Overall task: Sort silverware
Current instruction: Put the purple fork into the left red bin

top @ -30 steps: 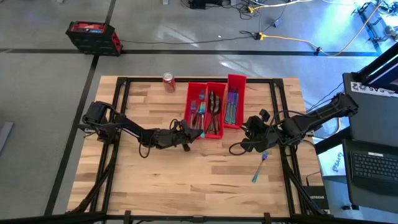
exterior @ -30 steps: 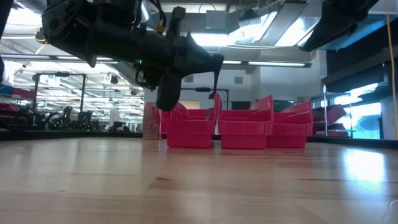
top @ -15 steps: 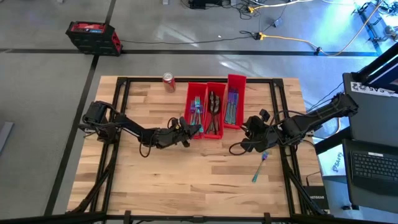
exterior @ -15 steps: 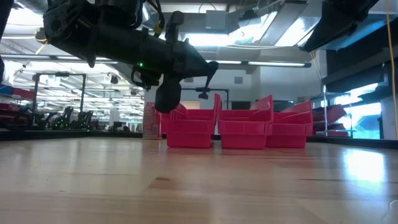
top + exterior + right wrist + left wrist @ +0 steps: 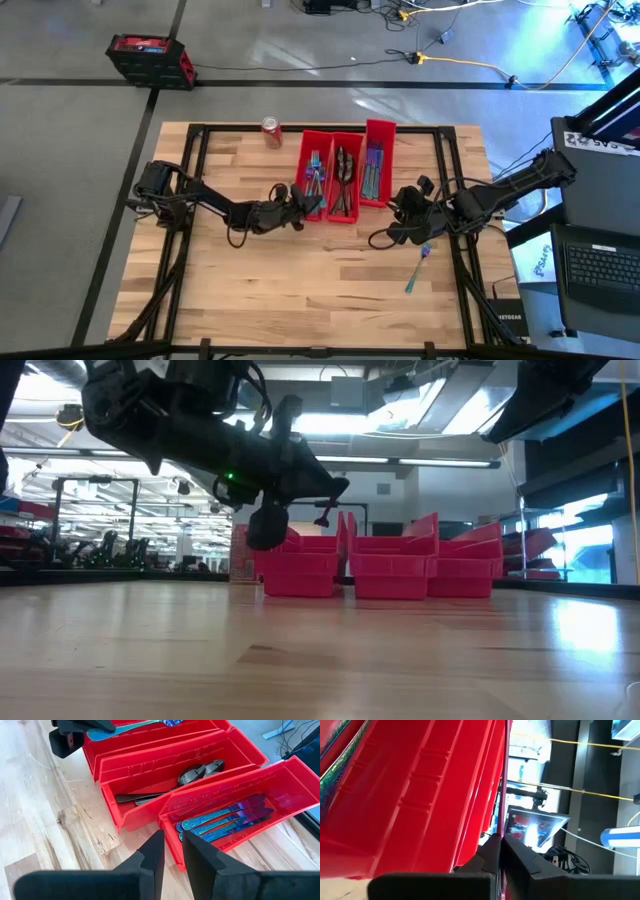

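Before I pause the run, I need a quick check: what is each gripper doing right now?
Left gripper: shut, holding a fork, at the near end of the left red bin.
Right gripper: nearly closed, empty, waiting near the right red bin.

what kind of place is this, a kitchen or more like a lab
Most likely a robotics lab or workshop, not a kitchen: cables trail over the bare concrete floor, a laptop sits beside the wooden table, and ceiling strip lights run overhead.
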### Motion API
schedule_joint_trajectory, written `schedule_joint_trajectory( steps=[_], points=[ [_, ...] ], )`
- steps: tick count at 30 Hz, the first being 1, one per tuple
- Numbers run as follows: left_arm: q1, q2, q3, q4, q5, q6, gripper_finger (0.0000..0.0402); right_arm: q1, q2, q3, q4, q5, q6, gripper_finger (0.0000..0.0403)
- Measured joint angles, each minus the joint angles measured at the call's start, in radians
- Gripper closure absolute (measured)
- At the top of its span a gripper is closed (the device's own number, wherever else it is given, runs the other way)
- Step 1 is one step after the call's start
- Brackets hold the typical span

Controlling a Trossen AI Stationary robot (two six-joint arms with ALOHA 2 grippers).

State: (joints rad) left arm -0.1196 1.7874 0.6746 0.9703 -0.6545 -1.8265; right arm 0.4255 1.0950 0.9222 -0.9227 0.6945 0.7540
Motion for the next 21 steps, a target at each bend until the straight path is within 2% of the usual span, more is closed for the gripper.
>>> schedule_joint_trajectory(
  steps=[10, 13, 17, 21],
  points=[
    [0.000, 0.000, 0.000, 0.069, -0.037, 0.031, 0.0400, 0.000, 0.000, 0.000, 0.001, 0.000, 0.000, 0.0349],
    [-0.006, 0.000, 0.000, 0.120, -0.080, 0.011, 0.0400, 0.000, 0.000, 0.000, 0.001, 0.000, 0.000, 0.0349],
    [-0.006, 0.000, 0.001, 0.230, -0.110, 0.082, 0.0400, 0.000, 0.000, 0.000, 0.001, 0.000, 0.000, 0.0349],
    [-0.006, -0.016, 0.038, 0.293, -0.065, 0.183, 0.0400, 0.000, 0.000, 0.000, 0.001, -0.001, 0.000, 0.0349]
  ],
)
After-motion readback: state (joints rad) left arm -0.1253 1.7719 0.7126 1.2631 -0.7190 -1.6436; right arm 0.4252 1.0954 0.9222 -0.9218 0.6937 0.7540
